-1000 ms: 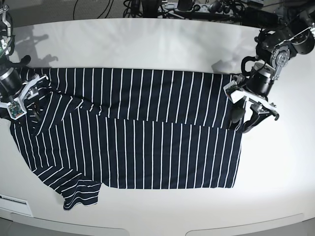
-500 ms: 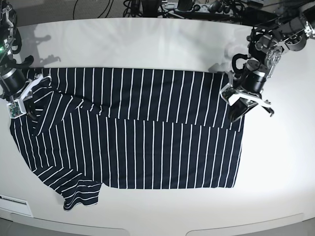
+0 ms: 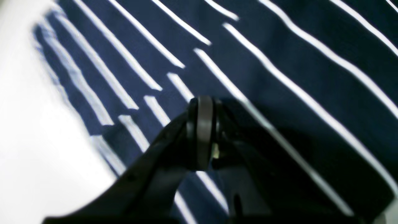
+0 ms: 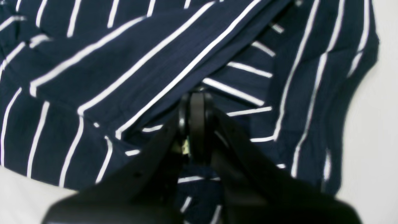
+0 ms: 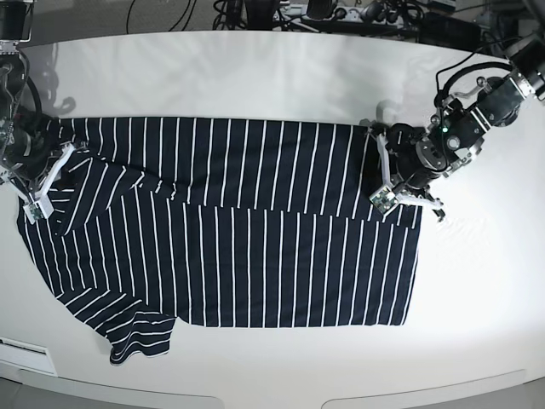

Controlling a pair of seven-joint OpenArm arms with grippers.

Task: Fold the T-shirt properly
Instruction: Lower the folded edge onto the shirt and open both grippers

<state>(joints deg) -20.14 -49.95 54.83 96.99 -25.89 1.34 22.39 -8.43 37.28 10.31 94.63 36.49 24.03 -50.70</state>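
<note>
Left hand [image 3: 202, 137] pressed together, pinching shirt [image 5: 230, 221] cloth near the hem-side edge. Right hand [image 4: 194, 130] likewise pinched a fold at the sleeve end. Shirt lay flat across the white bench [image 5: 255, 77], far half doubled over; both grips probably meant to carry the next fold. No readable label or writing seen.

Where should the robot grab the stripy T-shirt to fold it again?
Probably the two ends of the T-shirt's folded far edge, coming down from above. The shirt lies flat on the table, so only its edges can be pinched. The left gripper and right gripper sit shut at those two ends; whether cloth is caught is unclear.
</note>
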